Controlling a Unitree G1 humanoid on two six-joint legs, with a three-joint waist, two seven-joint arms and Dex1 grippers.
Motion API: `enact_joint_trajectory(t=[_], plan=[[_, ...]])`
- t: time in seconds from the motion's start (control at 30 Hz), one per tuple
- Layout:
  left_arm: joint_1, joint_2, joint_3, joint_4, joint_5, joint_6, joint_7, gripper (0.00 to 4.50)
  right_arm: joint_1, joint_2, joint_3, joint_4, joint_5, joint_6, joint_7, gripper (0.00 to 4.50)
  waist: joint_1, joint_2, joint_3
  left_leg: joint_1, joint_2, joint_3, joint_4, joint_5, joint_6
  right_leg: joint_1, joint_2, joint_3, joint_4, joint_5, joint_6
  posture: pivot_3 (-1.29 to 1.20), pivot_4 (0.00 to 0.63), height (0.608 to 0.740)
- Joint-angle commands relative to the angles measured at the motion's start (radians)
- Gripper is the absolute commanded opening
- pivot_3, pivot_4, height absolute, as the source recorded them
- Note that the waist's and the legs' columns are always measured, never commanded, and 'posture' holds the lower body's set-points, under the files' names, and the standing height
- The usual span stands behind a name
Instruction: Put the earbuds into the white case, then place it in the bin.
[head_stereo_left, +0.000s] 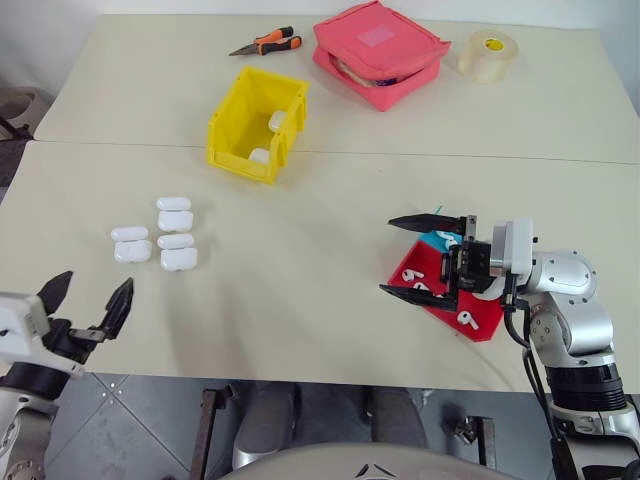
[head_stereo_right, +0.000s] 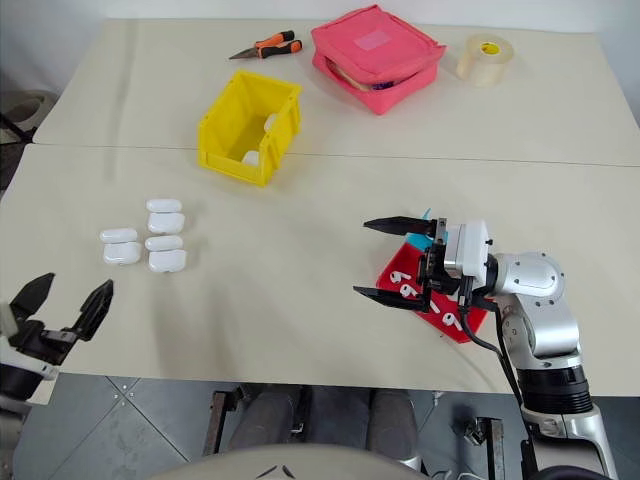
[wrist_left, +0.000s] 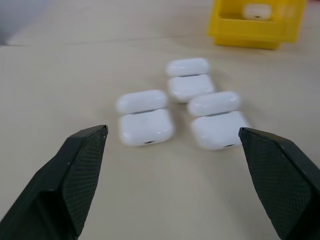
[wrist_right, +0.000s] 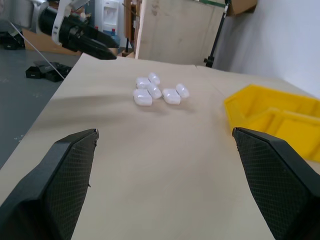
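Observation:
Three white cases lie with lids flipped open at the table's left: one (head_stereo_left: 131, 243), one (head_stereo_left: 175, 214) and one (head_stereo_left: 177, 253); the left wrist view shows them close up (wrist_left: 146, 120). My left gripper (head_stereo_left: 96, 283) hovers open near the front edge, just short of them, holding nothing. Earbuds (head_stereo_left: 413, 273) (head_stereo_left: 466, 318) rest on a red tray (head_stereo_left: 480, 330) at the right. Above that tray my right gripper (head_stereo_left: 388, 255) points left, open and empty. The yellow bin (head_stereo_left: 257, 124) stands farther back with two white cases (head_stereo_left: 277, 120) inside.
At the far side lie a pink zip pouch (head_stereo_left: 380, 50), a roll of clear tape (head_stereo_left: 487, 55) and orange-handled pliers (head_stereo_left: 268, 42). A seam (head_stereo_left: 450, 155) runs across the table under the bin. Bare tabletop lies between the cases and the tray.

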Motion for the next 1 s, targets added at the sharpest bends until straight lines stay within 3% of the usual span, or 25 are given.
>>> enact_joint_trajectory(t=[0.03,0.2,0.37,0.57,0.6,0.67,1.0], plan=[[-0.047,0.038,-0.011,-0.113,-0.085,0.202,0.146,4.46,-0.013,-0.02,-0.017,0.002,0.016,0.002,0.017,4.5,-0.001,0.0,0.0,0.0,0.0,0.0,0.0,0.0,0.0,0.0,0.0,0.0,0.0,0.0,0.0,0.0,0.15,0.74],[-0.211,0.044,-0.055,-0.165,-0.189,0.495,0.386,4.46,-0.021,-0.03,-0.016,0.004,0.018,0.014,0.025,4.5,0.001,0.0,0.0,0.001,0.0,0.0,0.0,0.0,-0.001,0.0,0.001,0.0,0.002,0.0,-0.001,0.0,0.15,0.74],[-0.433,-0.018,-0.09,-0.132,-0.284,0.746,0.586,4.46,-0.018,-0.049,-0.016,-0.011,0.031,0.046,0.034,4.5,0.006,0.0,0.0,0.001,-0.001,-0.001,0.0,0.001,-0.001,-0.001,0.001,0.001,0.003,0.0,-0.001,0.0,0.15,0.74],[-0.67,-0.083,-0.1,-0.048,-0.226,1.024,0.674,4.46,-0.012,-0.061,-0.021,-0.04,0.037,0.078,0.026,4.5,0.006,0.0,0.0,0.001,-0.001,-0.001,0.0,0.001,-0.002,-0.001,0.001,0.001,0.004,0.0,-0.001,0.0,0.15,0.74],[-0.704,-0.056,-0.134,-0.028,-0.191,1.063,0.675,4.46,-0.009,-0.06,-0.02,-0.047,0.036,0.081,0.02,4.5,0.006,-0.001,0.0,0.001,-0.001,-0.001,0.0,0.001,-0.002,-0.001,0.001,0.001,0.004,0.0,-0.001,0.0,0.15,0.74],[-0.737,-0.019,-0.18,-0.005,-0.145,1.097,0.674,4.46,-0.005,-0.058,-0.019,-0.057,0.036,0.086,0.013,4.5,0.004,-0.001,-0.001,0.001,-0.001,-0.001,0.0,0.001,-0.003,-0.001,0.002,0.001,0.004,0.0,-0.001,0.0,0.15,0.74],[-0.775,-0.083,-0.17,0.049,-0.114,1.101,0.674,4.46,0.031,-0.048,-0.025,-0.098,0.033,0.086,-0.042,4.5,0.006,-0.001,-0.001,0.001,-0.001,-0.001,0.0,0.001,-0.004,-0.002,0.002,0.001,0.004,-0.001,-0.001,0.0,0.15,0.74]])
